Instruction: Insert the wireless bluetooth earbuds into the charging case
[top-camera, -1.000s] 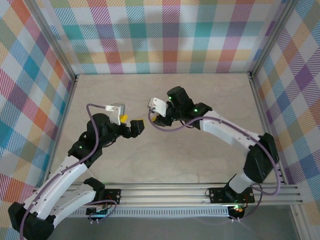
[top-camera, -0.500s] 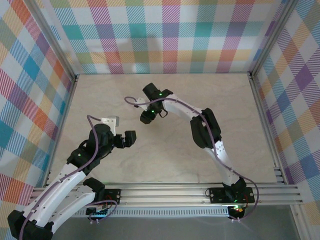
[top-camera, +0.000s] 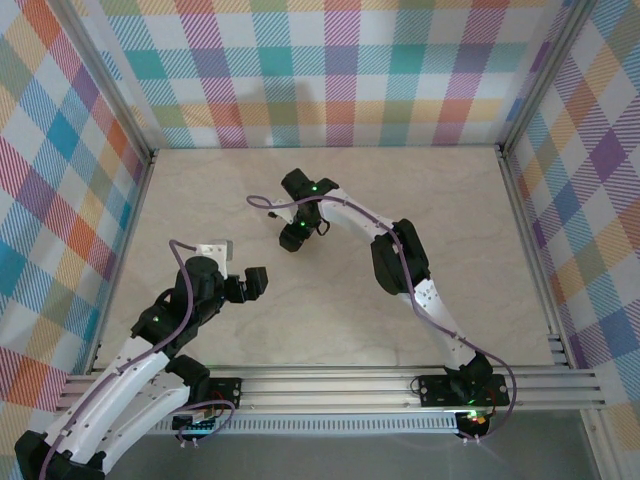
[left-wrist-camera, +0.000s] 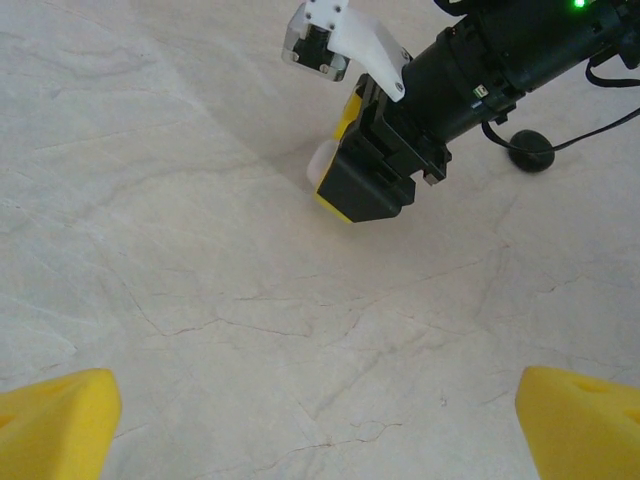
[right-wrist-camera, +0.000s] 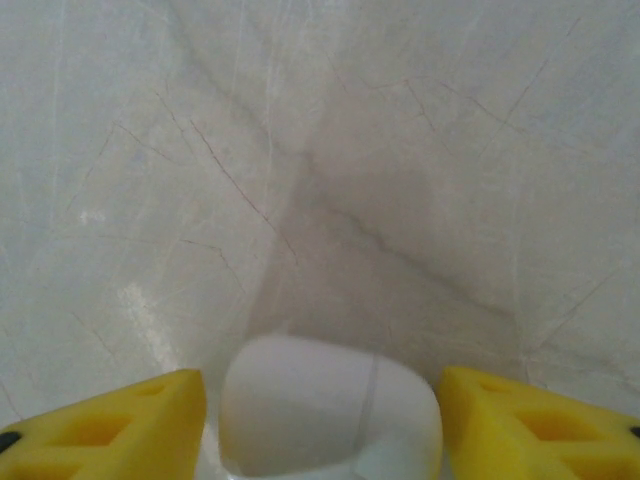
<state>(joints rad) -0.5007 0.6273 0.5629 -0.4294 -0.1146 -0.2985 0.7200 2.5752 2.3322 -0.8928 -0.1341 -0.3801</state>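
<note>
The white charging case (right-wrist-camera: 330, 410) rests on the marble tabletop, lid shut with a seam showing. My right gripper (right-wrist-camera: 322, 425) straddles it, open, with a narrow gap between each yellow finger (right-wrist-camera: 110, 425) and the case. From the left wrist view the right gripper (left-wrist-camera: 337, 155) points down at the table with the case (left-wrist-camera: 321, 165) peeking out beside it. In the top view the right gripper (top-camera: 294, 237) is at mid-table. My left gripper (top-camera: 256, 280) hangs open and empty to its near left, its fingertips (left-wrist-camera: 55, 420) far apart. The earbuds are out of view.
A thin black cable loops out just right of the right gripper. Checked walls and an aluminium frame (top-camera: 140, 200) enclose the tabletop. Bare marble (left-wrist-camera: 300, 330) stretches between the two grippers.
The right arm has swung round, its gripper shifted slightly left, and its jaws have widened. The left gripper has drawn back toward the near left.
</note>
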